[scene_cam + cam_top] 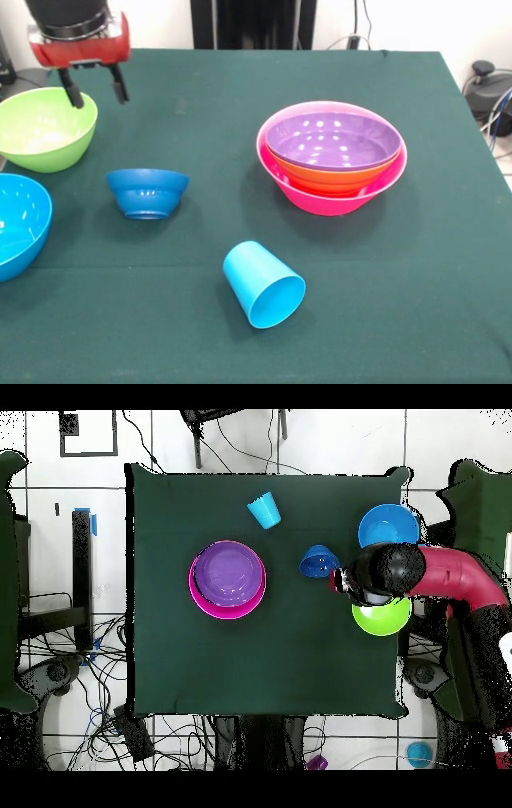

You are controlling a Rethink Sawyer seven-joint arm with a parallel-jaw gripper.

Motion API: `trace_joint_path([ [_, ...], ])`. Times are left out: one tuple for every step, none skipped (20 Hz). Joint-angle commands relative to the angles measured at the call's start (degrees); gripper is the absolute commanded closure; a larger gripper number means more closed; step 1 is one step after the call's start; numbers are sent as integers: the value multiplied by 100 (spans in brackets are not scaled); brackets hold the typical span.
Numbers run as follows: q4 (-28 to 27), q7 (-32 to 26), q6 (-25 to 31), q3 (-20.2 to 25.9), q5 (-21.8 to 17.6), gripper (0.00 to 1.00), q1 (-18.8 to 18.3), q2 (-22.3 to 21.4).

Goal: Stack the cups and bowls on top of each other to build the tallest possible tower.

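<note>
Front view: the jaws of the gripper [96, 86] hang apart, holding nothing, over the cloth beside the lime green bowl [42, 128]. The bowl's middle sits toward eight o'clock from them. The tower [332, 156] waits far off at three o'clock.

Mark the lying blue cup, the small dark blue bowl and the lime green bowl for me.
Blue cup [258, 280], front view: on its side wall, near the open mouth.
Small dark blue bowl [147, 192], front view: on its outer wall.
Lime green bowl [40, 128], front view: on its inner surface.
</note>
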Motion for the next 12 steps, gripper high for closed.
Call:
trace_joint_path([
  [-450, -2002, 926, 234, -190, 0, 123, -46],
  [-466, -2008, 930, 239, -198, 0, 113, -34],
  [-450, -1970, 924, 242, -208, 0, 131, -38],
  [-465, -1968, 938, 244, -220, 0, 129, -38],
  [-478, -1954, 948, 248, -230, 0, 141, -45],
  [-490, -1939, 958, 253, -240, 0, 153, -51],
  [-489, -1897, 965, 255, -240, 0, 186, -57],
  [-498, -1886, 960, 255, -250, 0, 186, -41],
  [-431, -1845, 898, 253, -261, 0, 175, -66],
  [-364, -1805, 836, 252, -272, 0, 165, -91],
  [-350, -1754, 792, 248, -284, 0, 185, -82],
  [-335, -1728, 733, 241, -301, 0, 180, -48],
])
